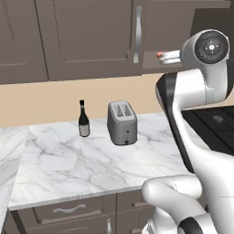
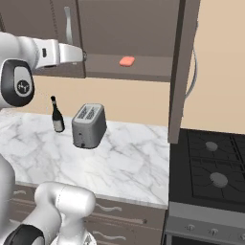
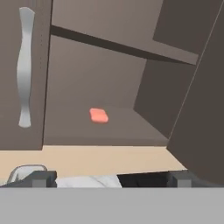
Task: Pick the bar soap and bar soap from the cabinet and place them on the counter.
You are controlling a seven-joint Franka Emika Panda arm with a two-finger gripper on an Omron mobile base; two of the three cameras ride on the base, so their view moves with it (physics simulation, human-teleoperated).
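One bar soap (image 2: 127,61) is sitting on the bottom shelf of the open cabinet (image 2: 139,28), upper middle of the right base view. In the hand view it's showing as a small salmon-pink bar (image 3: 99,115) left of centre, lying flat on the shelf floor with nothing touching it. I'm only making out one bar here, so I can't tell where the second one is.

The gripper (image 3: 109,179) is hanging in front of the cabinet opening, well short of the soap. Its fingers (image 3: 41,178) are standing wide apart at the bottom corners of the hand view, holding nothing. In the right base view the arm's silver end is reaching in from the upper left toward the shelf edge.

The cabinet door (image 2: 184,72) is swinging out edge-on, right of centre in the right base view.

Down on the white marble surface (image 1: 68,164), a toaster (image 1: 122,123) and a dark bottle (image 1: 83,119) are standing near each other toward the back wall. A black stovetop (image 2: 213,167) is sitting at lower right in the right base view.
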